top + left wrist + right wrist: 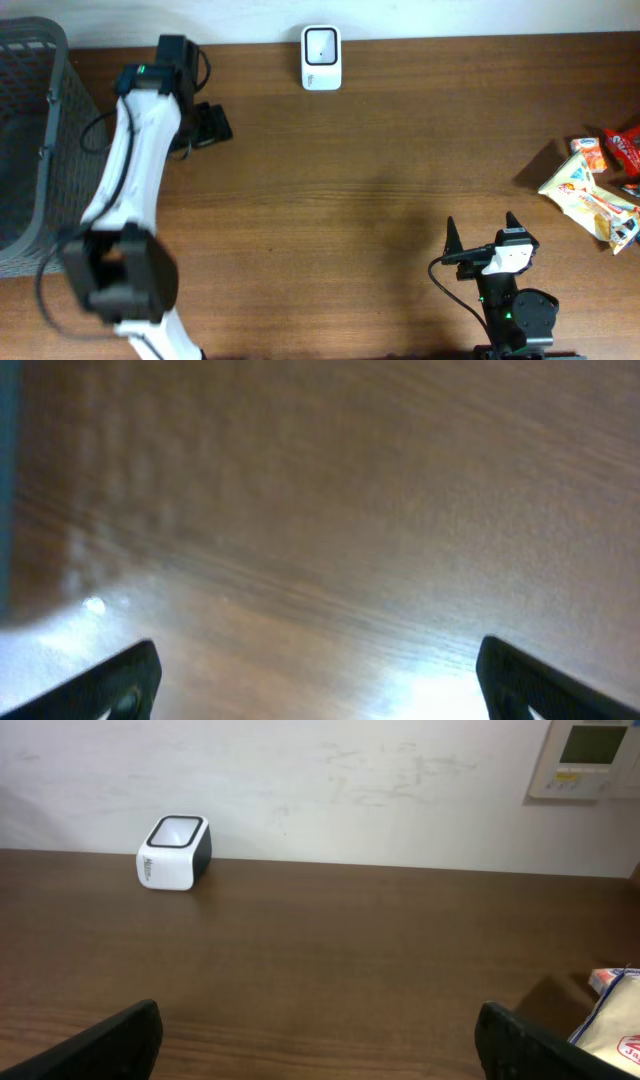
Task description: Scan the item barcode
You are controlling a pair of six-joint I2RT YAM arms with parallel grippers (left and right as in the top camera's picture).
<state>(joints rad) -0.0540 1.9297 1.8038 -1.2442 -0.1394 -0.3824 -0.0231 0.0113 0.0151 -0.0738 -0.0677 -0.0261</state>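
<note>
1. The snack packets [590, 195] lay in a loose heap at the right edge of the counter [350, 200]. They were to the right of the right claw [481, 224] and apart from it.
2. The right claw stood released, its fingers [120, 1040] spread wide and holding nothing.
3. The scanner [321, 57] stood at the far edge of the counter against the wall, well apart from both claws. From the right wrist it showed ahead and to the left [173, 852], window facing up.
4. Only bare wood lay between the right claw and the scanner.
5. The left claw [210, 126] hung over the far left of the counter, near a grey basket [30, 130]. It was released too, its fingers [125, 680] wide apart above the wood.
6. A wall panel [590, 758] hung on the wall at the upper right.
7. The packets were cut off by the right edge in both the overhead and the right wrist view [612, 1020], and no barcode could be made out on them.
8. The left wrist view was blurred. From overhead, the left claw's fingertips were hard to tell from the dark parts around them.
</note>
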